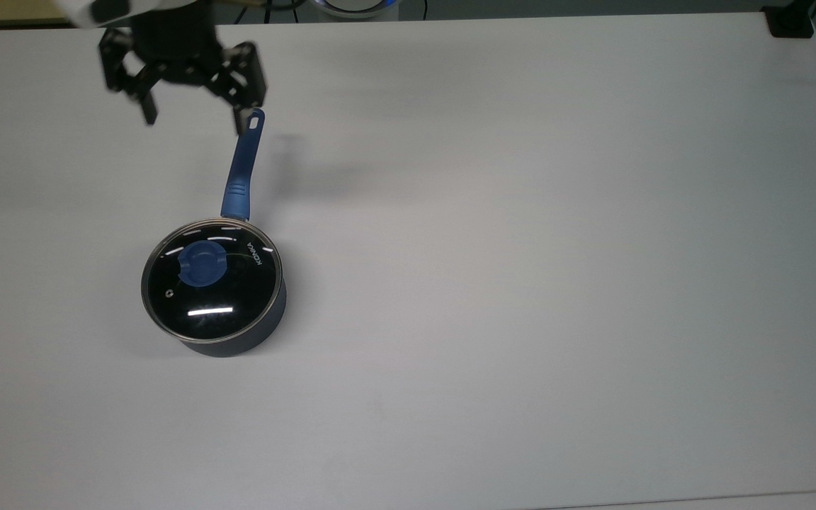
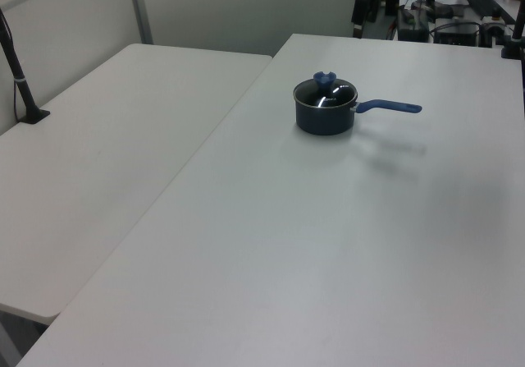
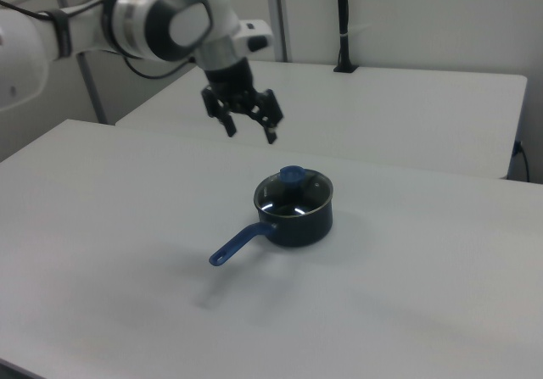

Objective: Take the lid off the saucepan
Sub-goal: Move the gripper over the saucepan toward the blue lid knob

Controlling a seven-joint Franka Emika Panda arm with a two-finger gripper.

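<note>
Pincer (image 1: 192,119): I see it spread open, empty, high above bench (image 1: 521,248).
Lid (image 1: 212,278): below pincer; glass (fragile, slippery).
Hold: I'd take its blue knob (image 1: 201,263).

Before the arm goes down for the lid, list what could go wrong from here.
1. The open gripper hangs well off from the knob; a descent without centring could strike the glass lid rather than bracket the knob.
2. In the top view one fingertip overlaps the end of the saucepan handle; a low sideways move might knock it and spin the pan.
3. The pan stands loose on the table, so an off-centre pull may drag it.
</note>
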